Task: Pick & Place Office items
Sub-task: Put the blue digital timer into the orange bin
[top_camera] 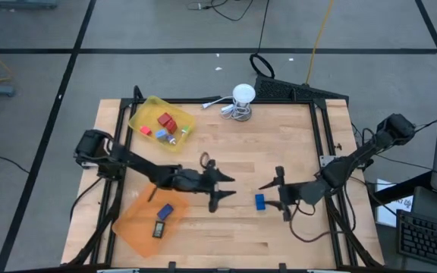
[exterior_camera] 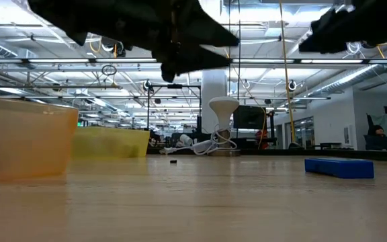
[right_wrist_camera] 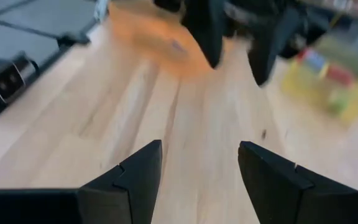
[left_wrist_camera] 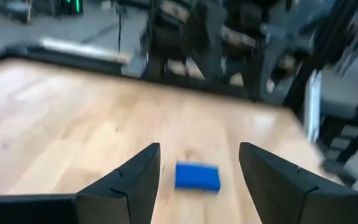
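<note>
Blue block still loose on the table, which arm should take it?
Probably left. The left gripper is open and lined up on the blue block; the right gripper sits right beside it but faces past it.

Left gripper above the wooden surface, fingers spread apart, nothing between them. Blue block lies flat on the surface just beyond the fingers, centred in their gap. Dark frame behind the block.

You're in a big open-plan lab; exposed ceiling trusses, strip lights, monitors, cabled floor.
</note>
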Available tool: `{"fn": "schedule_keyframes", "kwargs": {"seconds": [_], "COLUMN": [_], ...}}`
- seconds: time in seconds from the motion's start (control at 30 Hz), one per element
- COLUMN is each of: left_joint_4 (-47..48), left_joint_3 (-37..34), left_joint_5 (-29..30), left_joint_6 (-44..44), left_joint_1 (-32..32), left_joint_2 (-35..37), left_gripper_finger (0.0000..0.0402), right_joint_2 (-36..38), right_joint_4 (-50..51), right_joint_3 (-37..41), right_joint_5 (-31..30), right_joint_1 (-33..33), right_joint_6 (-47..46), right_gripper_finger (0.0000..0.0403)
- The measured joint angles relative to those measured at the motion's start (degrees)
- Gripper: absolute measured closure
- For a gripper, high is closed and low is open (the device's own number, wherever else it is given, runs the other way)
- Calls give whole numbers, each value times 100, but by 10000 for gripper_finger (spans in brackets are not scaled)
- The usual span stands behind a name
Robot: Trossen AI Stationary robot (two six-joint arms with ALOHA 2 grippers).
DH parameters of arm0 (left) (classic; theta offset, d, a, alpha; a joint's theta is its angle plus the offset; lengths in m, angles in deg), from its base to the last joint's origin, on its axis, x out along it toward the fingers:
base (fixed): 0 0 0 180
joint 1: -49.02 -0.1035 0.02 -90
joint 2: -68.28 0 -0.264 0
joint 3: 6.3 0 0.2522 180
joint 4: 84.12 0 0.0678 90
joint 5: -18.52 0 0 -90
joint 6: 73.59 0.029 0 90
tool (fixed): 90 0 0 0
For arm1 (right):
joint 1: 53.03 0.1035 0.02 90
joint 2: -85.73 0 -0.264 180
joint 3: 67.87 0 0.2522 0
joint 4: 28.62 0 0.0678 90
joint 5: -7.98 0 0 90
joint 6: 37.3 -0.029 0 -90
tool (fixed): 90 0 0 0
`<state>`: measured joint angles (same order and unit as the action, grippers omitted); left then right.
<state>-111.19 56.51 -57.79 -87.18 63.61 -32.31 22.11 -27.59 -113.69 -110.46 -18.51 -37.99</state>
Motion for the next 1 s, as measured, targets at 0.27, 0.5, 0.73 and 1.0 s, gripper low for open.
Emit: {"fn": "schedule_keyframes", "kwargs": {"seconds": [0.27,0.5,0.73,1.0], "left_joint_4": [1090,992,1033,1084], "left_joint_3": [593,591,591,589], "left_joint_5": [1,3,-3,-20], "left_joint_6": [-7,-9,-68,-72], "left_joint_1": [0,0,0,0], "left_joint_2": [-156,-156,-156,-156], "left_gripper_finger": [199,214,225,235], "right_joint_2": [-925,-1635,-2224,-2421], "right_joint_4": [710,642,228,90], "right_joint_3": [95,99,89,79], "right_joint_5": [28,471,448,346], "right_joint_1": [0,-2,-44,-182], "right_joint_6": [-1469,-1431,-1796,-1474], "right_gripper_finger": [202,202,192,121]}}
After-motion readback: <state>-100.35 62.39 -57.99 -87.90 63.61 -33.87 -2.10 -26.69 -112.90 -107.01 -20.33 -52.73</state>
